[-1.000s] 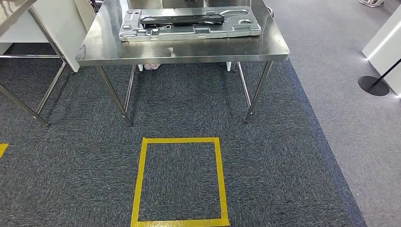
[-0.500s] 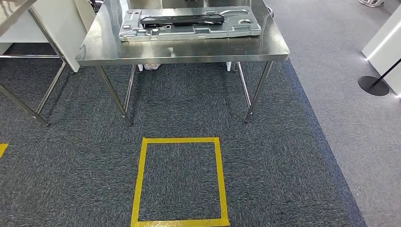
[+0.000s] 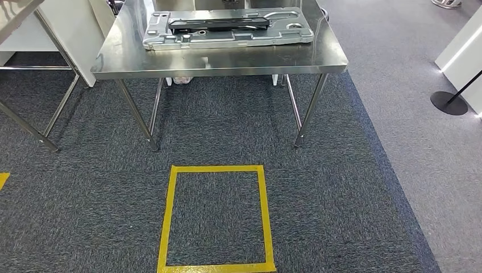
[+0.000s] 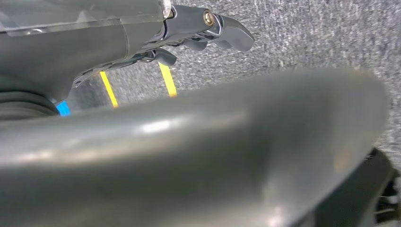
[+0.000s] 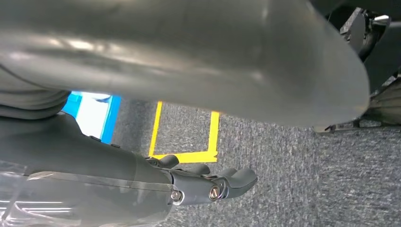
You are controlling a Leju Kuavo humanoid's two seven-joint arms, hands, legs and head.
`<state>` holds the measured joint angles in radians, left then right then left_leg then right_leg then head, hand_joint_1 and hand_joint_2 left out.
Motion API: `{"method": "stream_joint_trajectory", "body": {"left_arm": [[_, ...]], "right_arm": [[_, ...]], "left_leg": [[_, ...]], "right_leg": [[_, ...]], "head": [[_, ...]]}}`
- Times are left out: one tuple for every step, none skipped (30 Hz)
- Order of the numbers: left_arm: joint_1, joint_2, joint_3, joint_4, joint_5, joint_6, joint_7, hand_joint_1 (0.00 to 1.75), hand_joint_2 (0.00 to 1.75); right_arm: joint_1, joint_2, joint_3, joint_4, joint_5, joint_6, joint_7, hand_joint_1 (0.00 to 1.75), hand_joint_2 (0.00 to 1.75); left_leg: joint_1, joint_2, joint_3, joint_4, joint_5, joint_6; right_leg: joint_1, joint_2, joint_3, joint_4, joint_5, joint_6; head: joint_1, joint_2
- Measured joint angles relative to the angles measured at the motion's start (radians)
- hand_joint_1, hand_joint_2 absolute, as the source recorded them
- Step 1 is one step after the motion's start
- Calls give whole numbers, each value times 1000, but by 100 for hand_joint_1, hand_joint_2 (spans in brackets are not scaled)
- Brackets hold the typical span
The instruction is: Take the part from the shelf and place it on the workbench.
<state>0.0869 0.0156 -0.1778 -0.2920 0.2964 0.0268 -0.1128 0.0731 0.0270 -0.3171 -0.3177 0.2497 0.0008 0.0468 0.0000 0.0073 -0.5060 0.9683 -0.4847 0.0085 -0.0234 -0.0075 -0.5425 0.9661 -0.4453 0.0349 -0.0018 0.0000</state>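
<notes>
Part (image 3: 227, 27) lies on steel workbench (image 3: 227, 60); yellow tape square (image 3: 216, 219) on carpet before it.

We see the metal part (image 3: 227, 27) covering most of the far half of the workbench (image 3: 216, 60), leaving a bare strip along its near edge. Open carpet (image 3: 341, 199) with a yellow tape square (image 3: 216, 218) separates us from the bench.
</notes>
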Motion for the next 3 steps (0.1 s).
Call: {"method": "stream_joint_trajectory", "body": {"left_arm": [[4, -1, 12, -6, -22, -1, 8, 0, 0], [8, -1, 23, -12, -44, -3, 16, 0, 0], [10, -2, 29, -15, -55, -4, 21, 0, 0]], "right_arm": [[4, -1, 22, -4, -19, 0, -3, 0, 0], [9, -2, 43, -8, -38, 0, -7, 0, 44], [11, -3, 54, -10, -47, 0, -9, 0, 58]], "left_leg": [[0, 0, 0, 0, 0, 0], [0, 0, 0, 0, 0, 0], [0, 0, 0, 0, 0, 0]], "right_leg": [[0, 0, 0, 0, 0, 0], [0, 0, 0, 0, 0, 0], [0, 0, 0, 0, 0, 0]], "head": [[0, 0], [0, 0], [0, 0]]}}
